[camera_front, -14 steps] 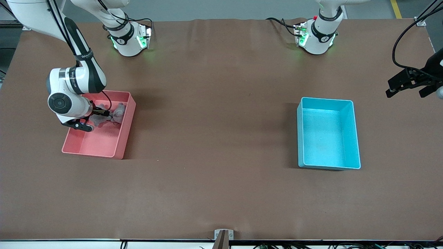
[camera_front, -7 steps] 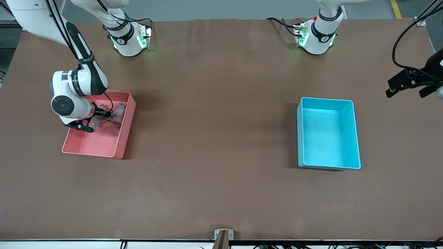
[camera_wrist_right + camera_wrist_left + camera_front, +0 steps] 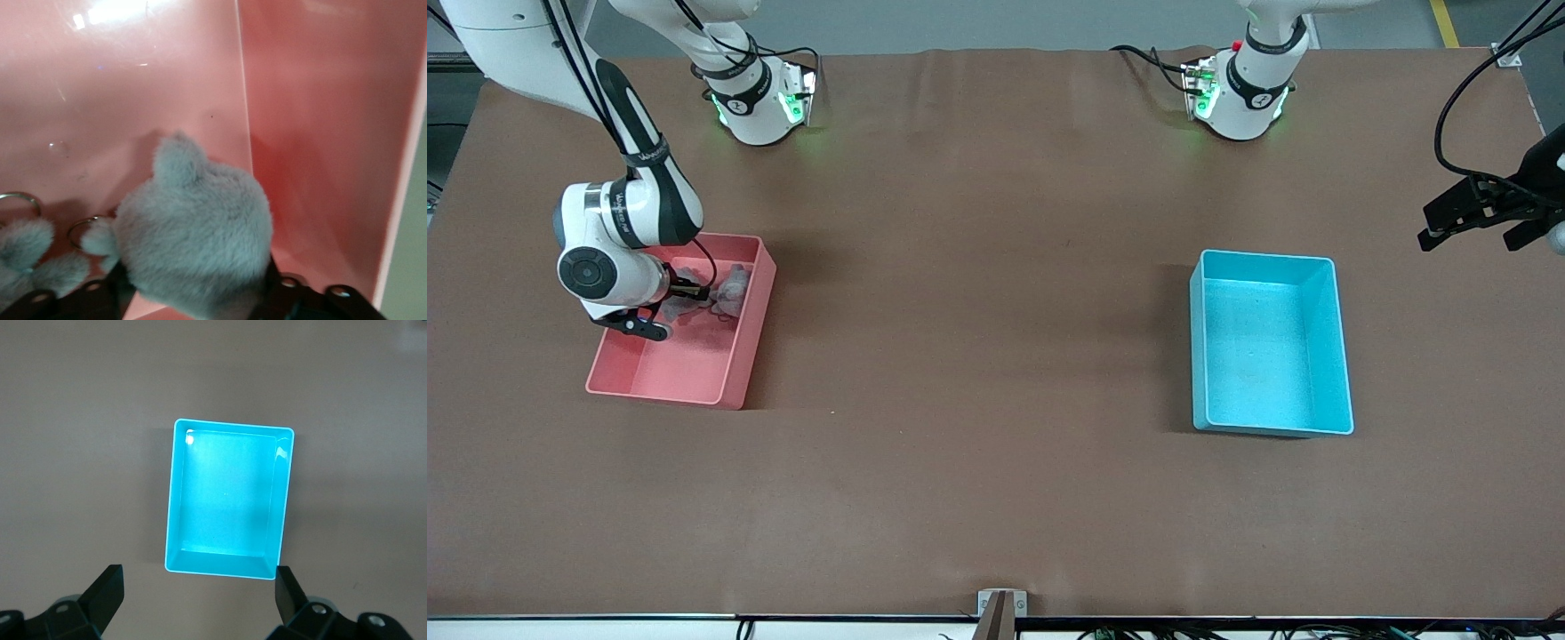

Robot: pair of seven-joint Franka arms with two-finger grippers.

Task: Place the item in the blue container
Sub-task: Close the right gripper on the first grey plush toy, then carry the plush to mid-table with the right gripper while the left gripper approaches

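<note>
Inside pink bin [image 3: 734, 369], right end effector [image 3: 200, 297] closing around grey plush [image 3: 193, 247]

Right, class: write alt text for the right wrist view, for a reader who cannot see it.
A grey furry toy sits between the fingers of the right gripper, inside a pink bin. Smaller grey fluffy pieces with metal rings lie beside it on the bin's floor.

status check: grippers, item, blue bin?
Right gripper down in pink bin, closing around grey plush toy. Left gripper open, waiting above blue container. Container empty, nothing in the way.
</note>
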